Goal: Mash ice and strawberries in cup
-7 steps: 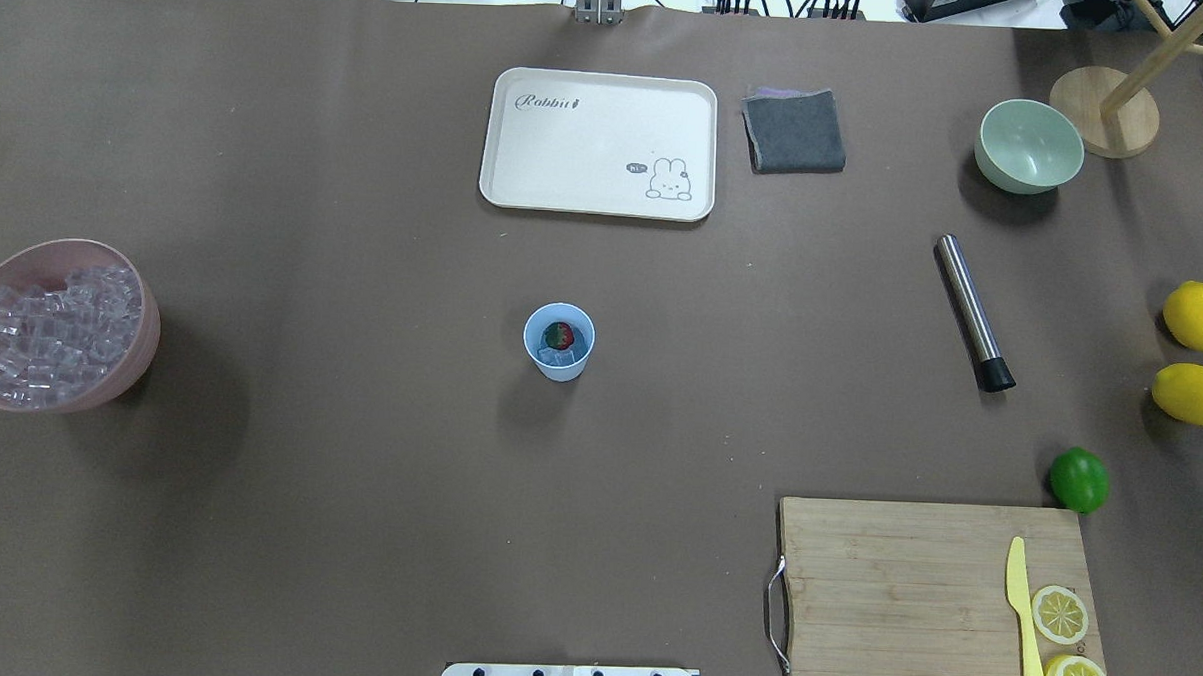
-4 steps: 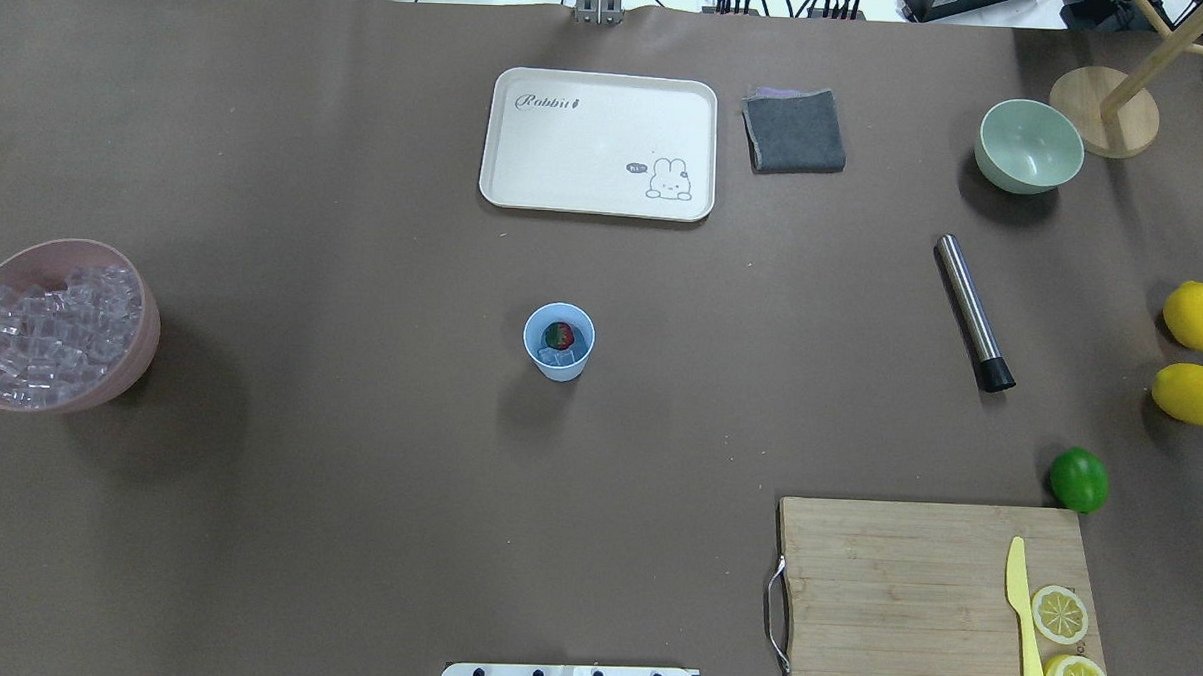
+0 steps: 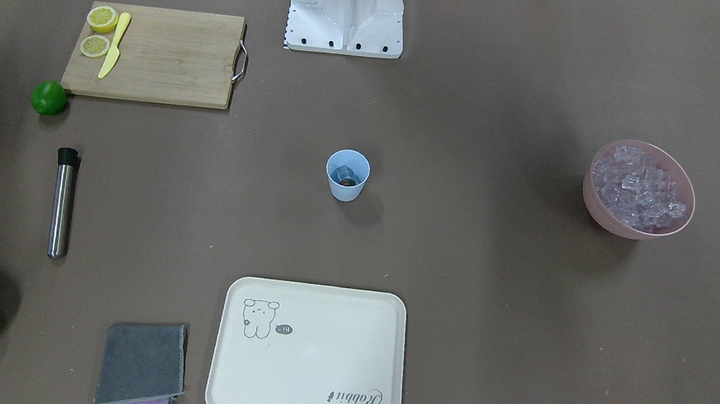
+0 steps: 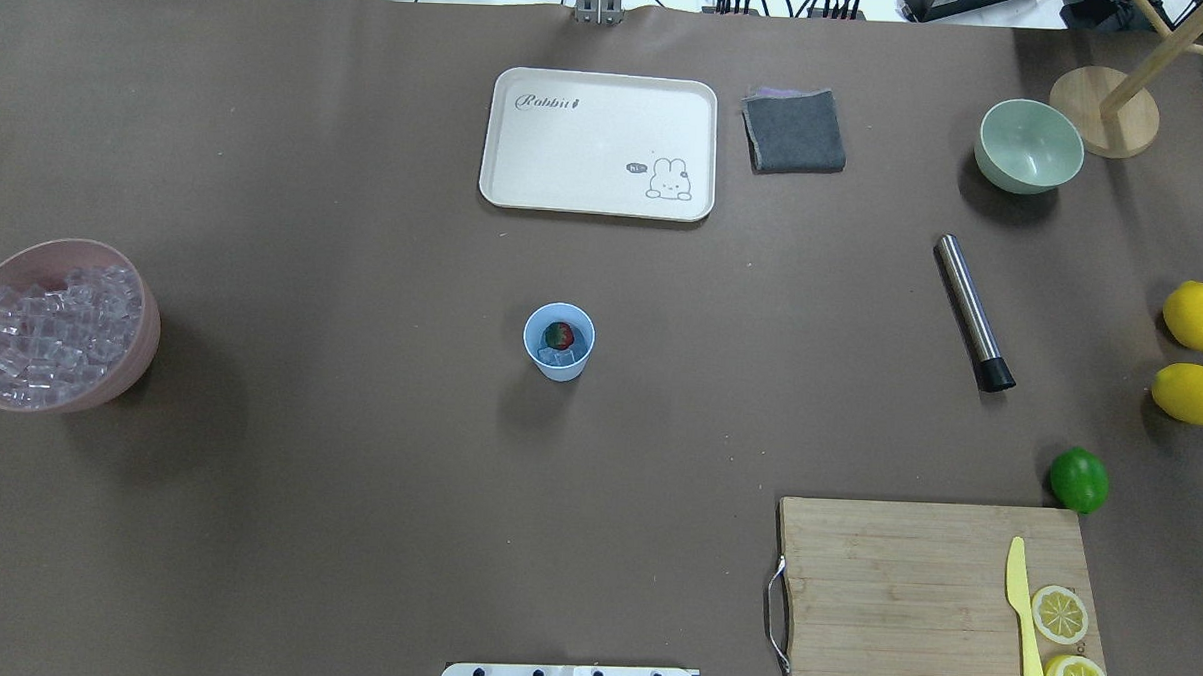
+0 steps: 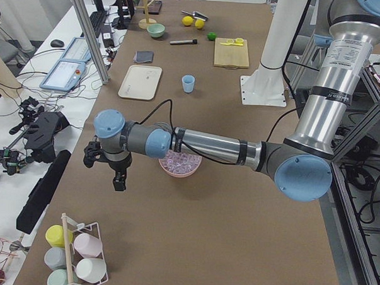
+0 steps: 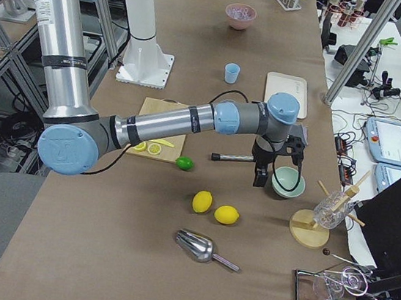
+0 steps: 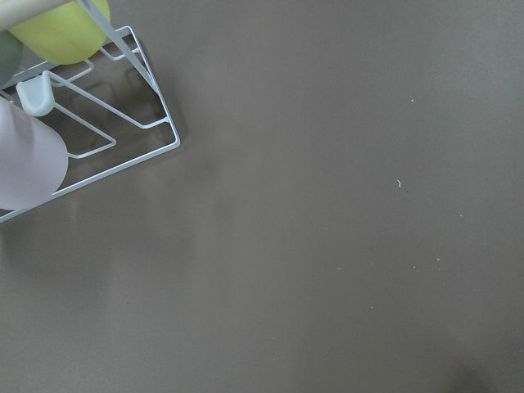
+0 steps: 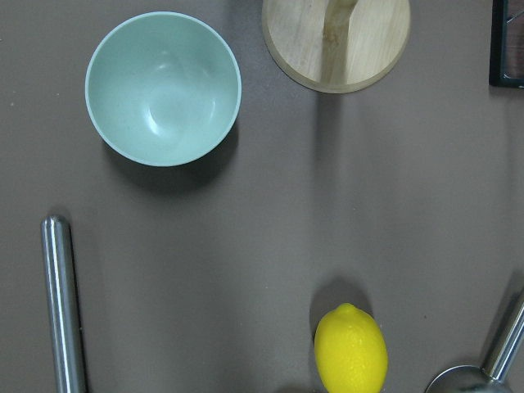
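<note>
The light-blue cup [image 4: 558, 342] stands upright mid-table, also seen as the cup [image 3: 347, 174]. Inside it lie a red strawberry [image 4: 559, 334] with a green cap and a few clear ice cubes [image 4: 562, 358]. My left gripper [image 5: 116, 171] hangs over the table's left end, past the pink bowl and far from the cup. My right gripper [image 6: 261, 174] hangs over the right end, between a steel muddler [image 6: 230, 157] and a pale-green bowl [image 6: 287, 182]. Both grippers are open.
A pink bowl [image 4: 143, 347] heaped with ice sits far left. The steel muddler [image 4: 974, 313], pale-green bowl [image 4: 1030, 146], lemons [image 4: 1201, 316], lime [image 4: 1079, 480] and cutting board [image 4: 903, 589] lie right. A cream tray [image 4: 598, 143] and grey cloth [image 4: 794, 131] lie at the back. A wire cup rack [image 7: 90, 115] is below the left wrist.
A dark sliver has come in at the right edge of the overhead view. The light on the pink bowl's ice has shifted. Nothing on the table has moved.
</note>
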You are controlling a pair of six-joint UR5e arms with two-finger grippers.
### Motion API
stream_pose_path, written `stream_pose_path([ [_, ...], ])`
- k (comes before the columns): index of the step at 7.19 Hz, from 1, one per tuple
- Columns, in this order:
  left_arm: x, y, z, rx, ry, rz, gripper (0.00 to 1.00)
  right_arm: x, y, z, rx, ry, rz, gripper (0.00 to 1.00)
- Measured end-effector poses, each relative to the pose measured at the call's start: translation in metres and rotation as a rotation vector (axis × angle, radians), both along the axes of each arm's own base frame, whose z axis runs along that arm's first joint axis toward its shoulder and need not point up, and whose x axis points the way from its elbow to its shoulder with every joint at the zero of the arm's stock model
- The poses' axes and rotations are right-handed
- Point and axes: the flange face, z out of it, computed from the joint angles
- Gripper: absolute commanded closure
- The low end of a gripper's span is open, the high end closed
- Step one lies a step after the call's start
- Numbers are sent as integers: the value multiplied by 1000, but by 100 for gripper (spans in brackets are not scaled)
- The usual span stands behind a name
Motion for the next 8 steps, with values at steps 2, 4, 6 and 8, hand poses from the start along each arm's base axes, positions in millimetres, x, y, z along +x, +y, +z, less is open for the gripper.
stream_pose_path([
  [2, 2, -1, -5, 12, 6, 3, 3, -3, 0, 0, -1, 0, -5, 0],
  [4, 5, -6, -10, 19, 7, 7, 3, -4, 1, 0, 1, 1, -7, 0],
  [6, 5, -9, -16, 32, 10, 9, 3, -3, 7, 0, 5, 4, -7, 0],
  [8, 6, -9, -21, 42, 8, 11, 2, 0, 15, 1, 7, 5, -3, 0],
])
